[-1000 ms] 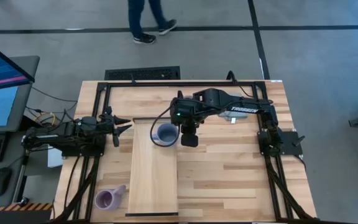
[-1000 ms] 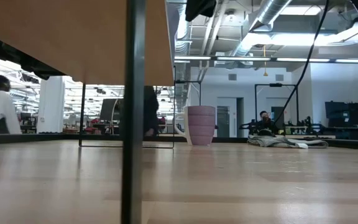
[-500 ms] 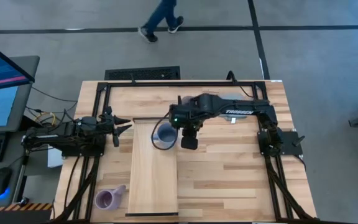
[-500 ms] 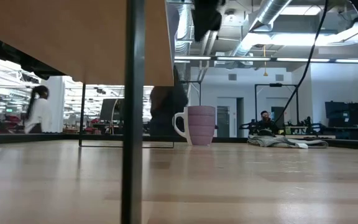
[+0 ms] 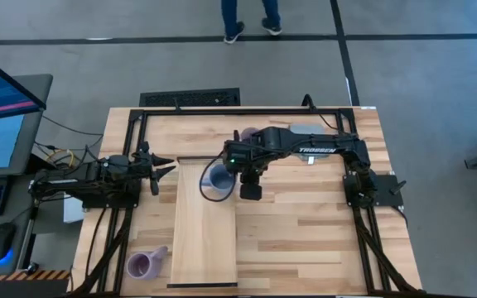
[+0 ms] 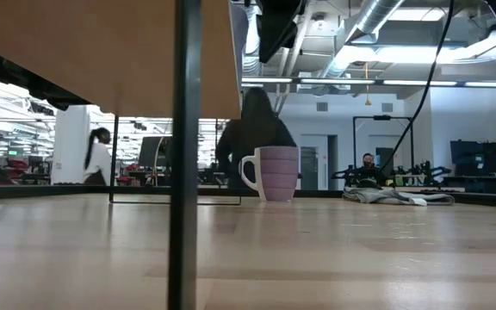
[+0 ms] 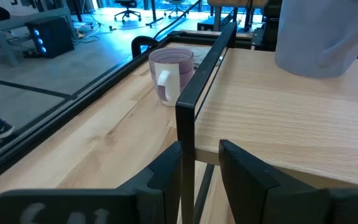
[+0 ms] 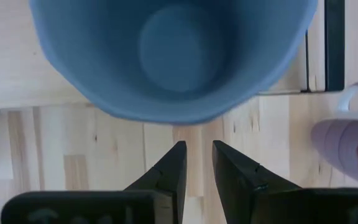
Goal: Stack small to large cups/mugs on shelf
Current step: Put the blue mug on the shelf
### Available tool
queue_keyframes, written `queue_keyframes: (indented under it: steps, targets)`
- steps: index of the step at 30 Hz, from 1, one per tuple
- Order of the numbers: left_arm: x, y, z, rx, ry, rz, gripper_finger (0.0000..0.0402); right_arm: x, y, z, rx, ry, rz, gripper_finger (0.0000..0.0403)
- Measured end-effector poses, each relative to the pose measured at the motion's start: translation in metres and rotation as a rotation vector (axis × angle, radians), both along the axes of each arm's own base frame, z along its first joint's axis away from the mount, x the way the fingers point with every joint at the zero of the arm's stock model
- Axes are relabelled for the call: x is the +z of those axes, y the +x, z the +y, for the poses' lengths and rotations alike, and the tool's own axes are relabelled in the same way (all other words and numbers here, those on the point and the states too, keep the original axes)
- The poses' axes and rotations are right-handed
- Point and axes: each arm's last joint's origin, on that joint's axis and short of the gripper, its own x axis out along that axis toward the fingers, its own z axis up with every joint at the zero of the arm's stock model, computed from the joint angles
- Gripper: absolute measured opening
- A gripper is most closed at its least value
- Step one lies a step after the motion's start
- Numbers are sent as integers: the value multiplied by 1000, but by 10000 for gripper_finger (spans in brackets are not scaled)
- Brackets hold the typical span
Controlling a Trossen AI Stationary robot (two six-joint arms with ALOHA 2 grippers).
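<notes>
The butcher-block surface (image 5: 305,240), striped pale wood inside a black frame, has not changed, and the long, plain wooden shelf (image 5: 201,248) with its thin dark end edges lies where it did a second ago. What has changed is the right arm: it has come down a little, while the blue-grey mug (image 5: 214,180) is still at the shelf's far end. The right gripper (image 5: 240,175) hangs empty beside this mug, one of its fingers (image 8: 166,171) showing dark and smooth below the mug's round, matte blue bowl; they are clear of the mug's wall. A lavender mug (image 6: 271,173), ribbed and handled, has come into fuller sight behind the shelf, standing upright on the surface. The left gripper (image 5: 157,165) waits unmoved at the shelf's far left corner, its fingers (image 7: 166,174) slightly apart astride the shelf's black metal upright. A second purple mug (image 5: 142,265) stands near the front left, beside the shelf. A person (image 5: 251,15) walks past the far side.
</notes>
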Motion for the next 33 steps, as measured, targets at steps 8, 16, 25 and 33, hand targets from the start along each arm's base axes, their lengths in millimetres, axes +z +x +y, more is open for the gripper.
queue_keyframes:
  steps: [8, 16, 25, 33]
  targets:
    - [0, 0, 0, 0, 0, 0, 98, 1, 2, 0, 2, 0, -22, 100]
    - [0, 0, 0, 0, 1, 0, 98, 2, 6, 0, 24, -5, -65, 100]
    - [0, 0, 0, 0, 1, -1, 98, 4, 9, 1, 56, 11, -104, 100]
    - [0, 0, 0, 0, 2, -1, 98, 6, 12, 0, 83, 2, -147, 100]
